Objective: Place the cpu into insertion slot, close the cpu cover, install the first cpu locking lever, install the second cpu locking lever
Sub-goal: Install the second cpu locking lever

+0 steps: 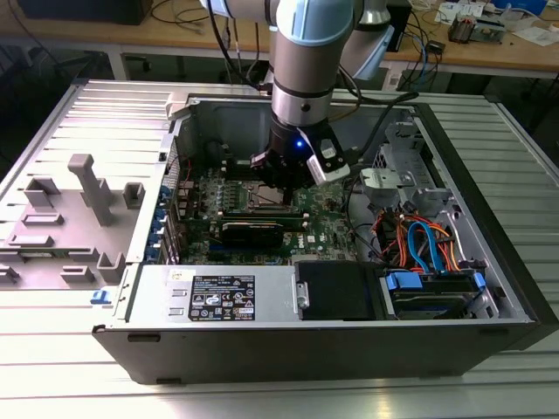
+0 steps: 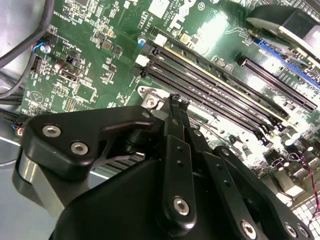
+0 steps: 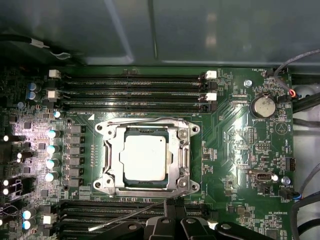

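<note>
First wrist view: the cpu (image 3: pixel 145 157) lies flat in the slot (image 3: pixel 111 155), the cover (image 3: pixel 181 157) closed around it. A thin lever (image 3: pixel 127 217) slants loose beside the socket, just by the claw (image 3: pixel 175 220), whose fingers look nearly together, gripping nothing visible.

Looking down on the socket

I see the square silver-grey cpu (image 3: pixel 145 158) seated in the insertion slot (image 3: pixel 183 159), the silver frame cpu cover (image 3: pixel 113 159) flat around it, green motherboard (image 3: pixel 235 145) beneath.
</note>
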You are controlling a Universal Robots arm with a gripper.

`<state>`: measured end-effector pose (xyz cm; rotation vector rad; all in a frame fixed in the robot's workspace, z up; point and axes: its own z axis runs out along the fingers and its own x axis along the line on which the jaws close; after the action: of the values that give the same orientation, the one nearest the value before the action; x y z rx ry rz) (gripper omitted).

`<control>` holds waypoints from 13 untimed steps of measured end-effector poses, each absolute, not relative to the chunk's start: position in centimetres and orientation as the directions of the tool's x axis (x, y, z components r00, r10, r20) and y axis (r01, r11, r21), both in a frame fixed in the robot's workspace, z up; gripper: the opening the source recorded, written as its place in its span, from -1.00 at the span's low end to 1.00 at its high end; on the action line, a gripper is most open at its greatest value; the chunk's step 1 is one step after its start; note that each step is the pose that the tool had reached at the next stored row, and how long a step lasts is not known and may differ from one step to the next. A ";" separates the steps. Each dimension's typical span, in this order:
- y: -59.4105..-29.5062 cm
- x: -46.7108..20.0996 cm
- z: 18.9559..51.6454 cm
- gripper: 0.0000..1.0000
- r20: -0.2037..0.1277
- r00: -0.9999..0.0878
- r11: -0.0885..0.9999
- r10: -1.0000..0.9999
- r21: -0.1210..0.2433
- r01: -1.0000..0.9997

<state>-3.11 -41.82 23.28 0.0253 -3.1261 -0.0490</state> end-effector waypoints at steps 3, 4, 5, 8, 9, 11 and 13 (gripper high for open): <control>-41.8 -3.2 23.3 -0.79 0.015 -1.000 0.999 -0.016 0.031 -0.016; -41.9 -3.3 23.3 -0.79 0.016 -1.000 0.999 -0.017 0.032 -0.016; -41.9 -3.4 23.3 -0.79 0.016 -1.000 0.999 -0.017 0.033 -0.016; -42.0 -3.6 23.2 -0.79 0.018 -1.000 0.999 -0.018 0.033 -0.017; -42.1 -3.8 23.2 -0.79 0.018 -1.000 0.999 -0.018 0.034 -0.018; -42.3 -4.3 23.2 -0.79 0.018 -1.000 0.999 -0.019 0.038 -0.019; -42.5 -5.2 23.1 -0.79 0.018 -1.000 0.999 -0.022 0.049 -0.021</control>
<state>-5.19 -42.47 23.06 0.0343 -3.1216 -0.0769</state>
